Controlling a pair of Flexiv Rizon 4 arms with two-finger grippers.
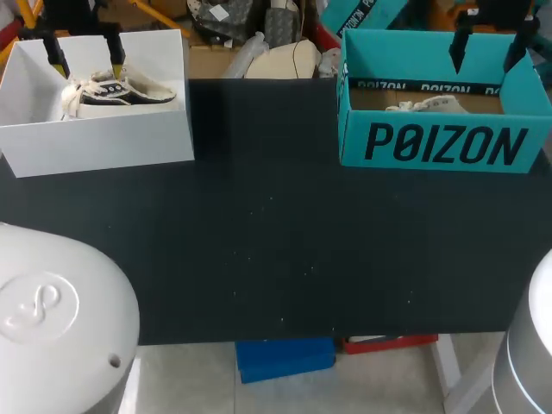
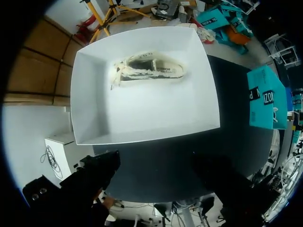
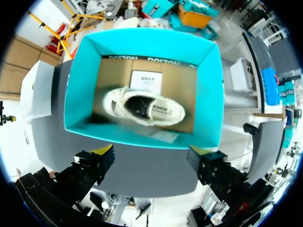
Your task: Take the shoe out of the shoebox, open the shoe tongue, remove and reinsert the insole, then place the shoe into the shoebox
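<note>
Two arms [image 1: 52, 319] [image 1: 530, 345], two boxes [image 1: 95, 142] [image 1: 444, 145], two shoes [image 1: 121, 89] [image 1: 431, 105]

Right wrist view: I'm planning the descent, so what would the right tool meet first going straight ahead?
Probably the white shoe in the teal shoebox, ahead of the open right tool; depth is unclear.

Two open shoeboxes on the table [image 1: 276, 250], one shoe in each.
The white shoebox [image 1: 95, 138] is sitting lidless at the far left corner. A cream shoe [image 1: 121, 90] with dark panels and loose pale laces is lying in it, lengthwise, close to the far wall. The teal shoebox [image 1: 440, 142], black lettering on its front, is sitting at the far right with its brown cardboard floor showing. An off-white shoe [image 3: 144, 107] is resting near the middle of that floor, its dark opening facing up.
</note>
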